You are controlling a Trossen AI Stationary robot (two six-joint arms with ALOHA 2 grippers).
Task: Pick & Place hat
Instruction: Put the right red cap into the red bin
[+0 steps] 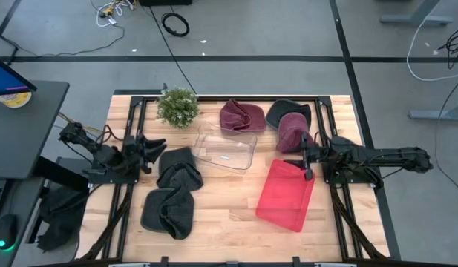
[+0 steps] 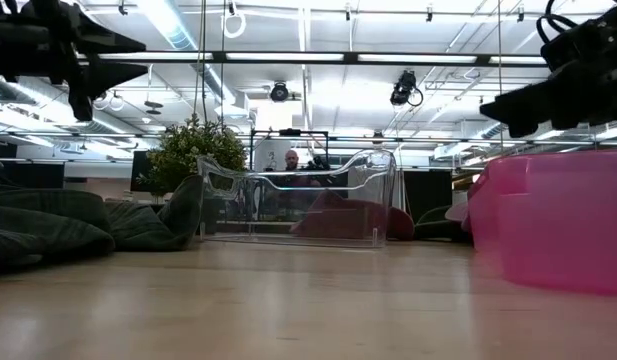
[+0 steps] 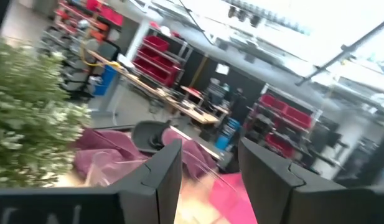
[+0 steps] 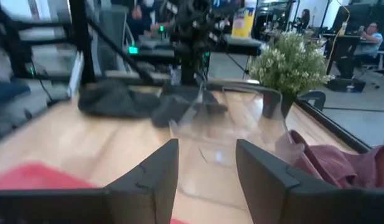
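Dark hat [image 1: 180, 166] lies just beside the empty, parted left gripper [image 1: 156, 148].

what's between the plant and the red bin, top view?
In the high view, the clear plastic bin sits between the plant and the red bin, with bare wood either side of it.

Potted plant [image 1: 177, 106] at the table's [image 1: 229, 226] far edge. Clear bin [image 1: 226, 147] at centre, empty; red bin [image 1: 286, 194] near it, toward the front. Cables [image 1: 174, 24] lie on the floor [image 1: 288, 30] behind.
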